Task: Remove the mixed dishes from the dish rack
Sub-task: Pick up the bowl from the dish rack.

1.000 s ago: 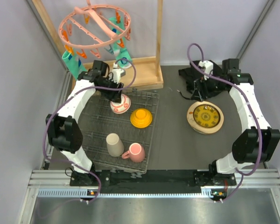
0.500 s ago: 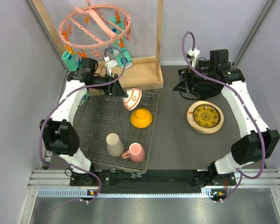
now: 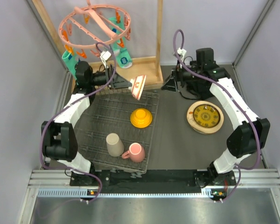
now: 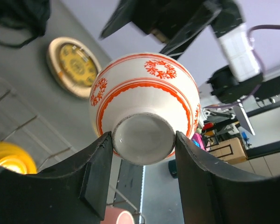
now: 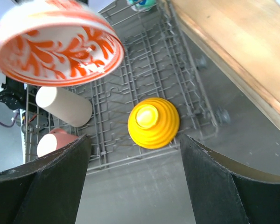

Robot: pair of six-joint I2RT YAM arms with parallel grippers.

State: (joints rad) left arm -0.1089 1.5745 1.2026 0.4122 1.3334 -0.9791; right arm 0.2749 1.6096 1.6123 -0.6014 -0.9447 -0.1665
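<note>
Left wrist: glossy round red-white bowl (image 4: pixel 144 100) in left end effector (image 4: pixel 142 136)

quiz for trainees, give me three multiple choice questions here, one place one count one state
1. Where are the plates? A on the table beside the rack; B in the rack; C on the wooden frame.
2. How many dishes sit in the rack? A two; B three; C five.
3. The red-and-white bowl is: A in the rack; B in the right gripper; C in the left gripper.
Answers: A, they rest on bare table; B, orange bowl, cup, mug; C, its fingers pinch the foot.
</note>
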